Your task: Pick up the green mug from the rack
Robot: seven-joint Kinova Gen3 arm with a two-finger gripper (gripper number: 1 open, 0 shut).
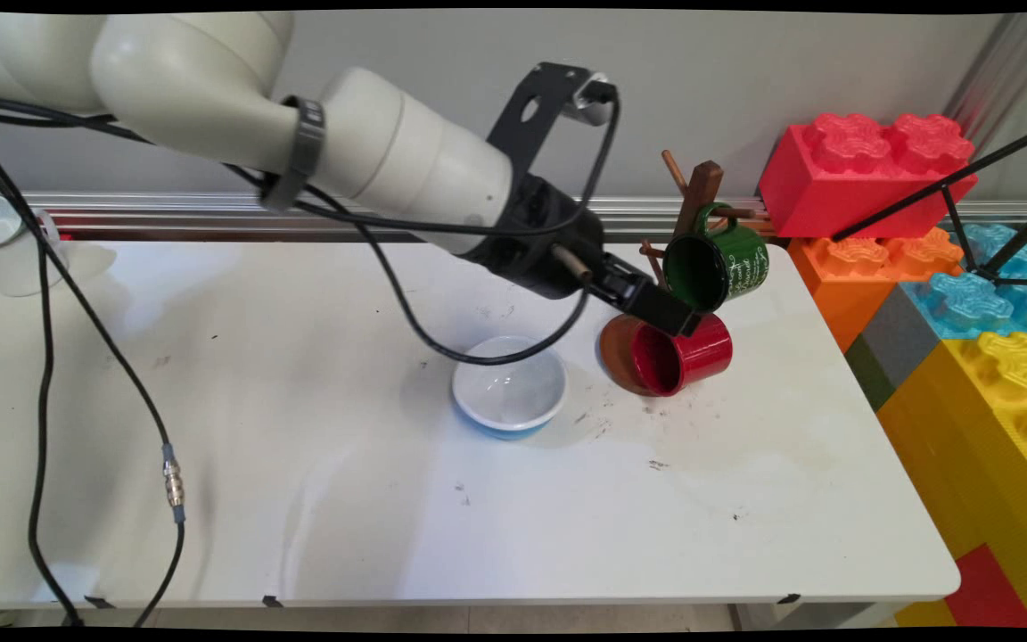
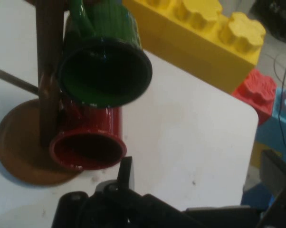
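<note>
Main view: scuffed white table (image 1: 299,499), grey wall (image 1: 727,80), toy bricks (image 1: 968,357) beside; end effector (image 1: 656,308) released near red mug (image 1: 687,357).

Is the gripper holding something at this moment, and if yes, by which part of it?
Nothing is held. The gripper is open, its fingers apart, close beside the red mug hanging on the wooden mug tree.

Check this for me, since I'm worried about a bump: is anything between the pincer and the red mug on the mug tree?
Nothing visible does. The open pincer sits just beside the red mug, with only bare white table between; the green mug hangs above.
</note>
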